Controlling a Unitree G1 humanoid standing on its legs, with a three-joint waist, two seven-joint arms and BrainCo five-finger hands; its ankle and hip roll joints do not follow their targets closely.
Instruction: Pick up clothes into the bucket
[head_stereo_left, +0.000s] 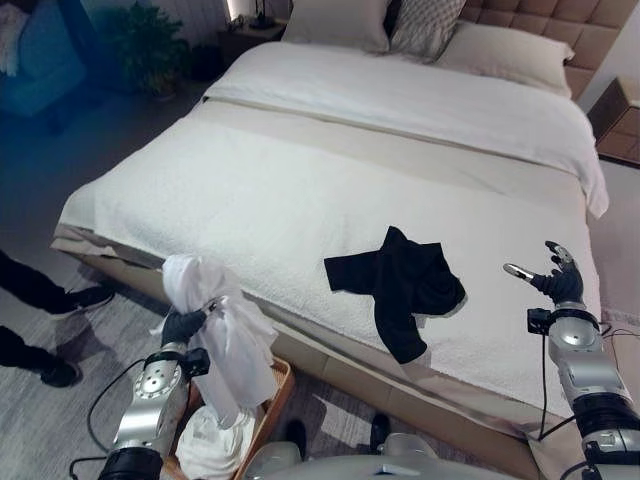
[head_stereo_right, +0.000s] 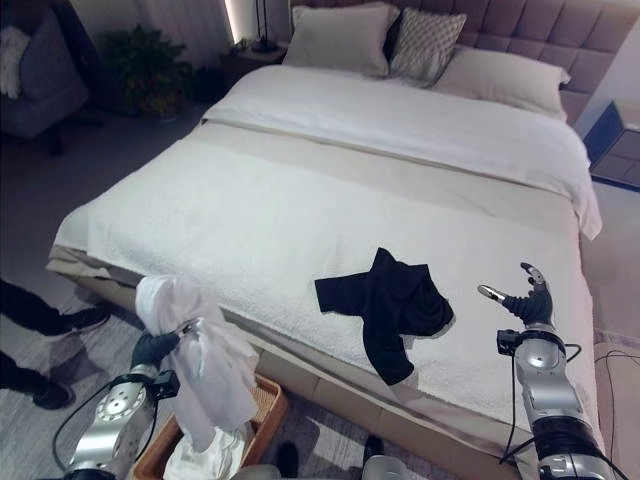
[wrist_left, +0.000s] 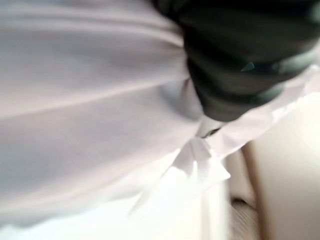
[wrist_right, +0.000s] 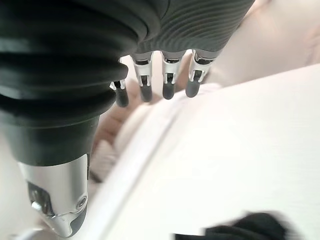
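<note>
Bed (head_stereo_left: 300, 190): left hand (head_stereo_left: 183, 325) grips (white) shirt (head_stereo_left: 225, 340).

White garment (head_stereo_left: 225, 335): thin smooth cloth, soft folds. Black garment (head_stereo_left: 400, 285): matt cloth. Bed cover (head_stereo_left: 270, 190): rough textured weave. Basket (head_stereo_left: 277, 392): woven wicker, brown. Headboard (head_stereo_left: 560, 25): padded, tufted. Right hand (head_stereo_left: 555, 275): shiny metal fingers (wrist_right: 170, 80), matt ribbed cover.

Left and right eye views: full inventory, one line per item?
White cloth garment: 1, white, held above the basket.
Woven wicker basket: 1, tan, on floor by the bed's foot, white clothes inside.
Black garment: 1, black, on bed near foot edge.
Bed: 1, white cover.
Pillows: 3, pale, at headboard.
Potted plant: 1, green, far left.
Person's legs: dark, left edge.
Left hand: gripping the white garment.
Right hand: open, over the bed.
</note>
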